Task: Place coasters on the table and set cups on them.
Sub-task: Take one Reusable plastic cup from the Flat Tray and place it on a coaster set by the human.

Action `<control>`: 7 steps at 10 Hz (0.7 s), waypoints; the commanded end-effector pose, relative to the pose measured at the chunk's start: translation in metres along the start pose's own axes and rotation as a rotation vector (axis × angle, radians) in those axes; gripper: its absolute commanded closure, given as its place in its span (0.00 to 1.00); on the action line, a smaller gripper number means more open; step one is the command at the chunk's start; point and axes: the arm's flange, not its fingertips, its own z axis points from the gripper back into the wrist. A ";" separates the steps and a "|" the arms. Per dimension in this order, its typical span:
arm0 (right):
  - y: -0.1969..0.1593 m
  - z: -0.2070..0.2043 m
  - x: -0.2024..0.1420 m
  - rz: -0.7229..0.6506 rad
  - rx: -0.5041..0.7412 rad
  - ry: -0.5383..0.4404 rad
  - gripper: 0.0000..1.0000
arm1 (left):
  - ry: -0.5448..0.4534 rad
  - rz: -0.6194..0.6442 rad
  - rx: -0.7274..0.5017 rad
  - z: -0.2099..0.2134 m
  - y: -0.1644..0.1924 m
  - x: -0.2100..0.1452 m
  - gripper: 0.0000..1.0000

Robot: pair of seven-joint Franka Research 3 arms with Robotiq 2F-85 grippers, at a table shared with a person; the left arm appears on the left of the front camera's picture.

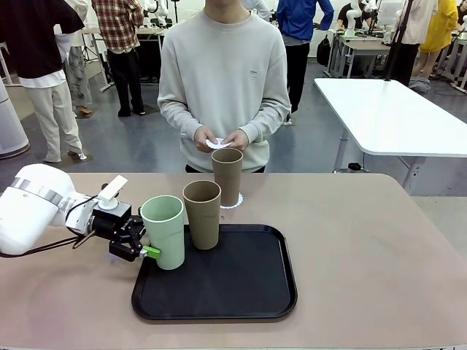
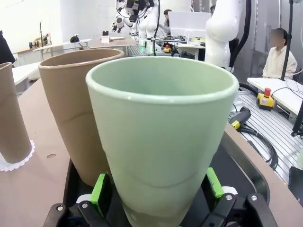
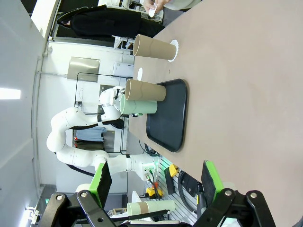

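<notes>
A pale mint green cup (image 1: 164, 232) stands on the left edge of the black tray (image 1: 255, 299). My left gripper (image 1: 146, 248) is open, its fingers straddling the cup's base. In the left wrist view the mint cup (image 2: 161, 137) sits between the green pads (image 2: 98, 188). A tan cup (image 1: 202, 214) stands on the tray just behind it. Another tan cup (image 1: 227, 176) stands on a white coaster (image 1: 232, 201) on the table (image 1: 365, 240). The person's hands hold more white coasters (image 1: 217, 143). My right gripper (image 3: 156, 184) hangs open above the table, holding nothing.
The person stands at the table's far edge, behind the cups. A white rectangular table (image 1: 387, 109) stands at the back right. Bare tabletop stretches right of the tray and an empty white coaster lies left of the cup on its coaster.
</notes>
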 end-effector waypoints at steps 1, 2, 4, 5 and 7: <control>0.000 0.001 -0.001 -0.002 -0.001 0.008 0.00 | -0.043 -0.011 0.026 -0.005 0.005 0.001 0.00; 0.000 0.001 -0.001 -0.002 -0.001 0.008 0.00 | -0.051 -0.009 0.028 -0.005 0.006 0.000 0.00; 0.000 0.001 -0.001 -0.002 -0.001 0.008 0.00 | -0.055 -0.001 0.024 -0.006 0.008 -0.001 0.00; 0.000 0.001 -0.001 -0.002 -0.001 0.008 0.00 | -0.058 0.009 0.016 -0.006 0.008 -0.002 0.00; 0.000 0.001 -0.001 -0.002 -0.001 0.008 0.00 | -0.042 0.018 -0.006 -0.008 0.009 -0.004 0.00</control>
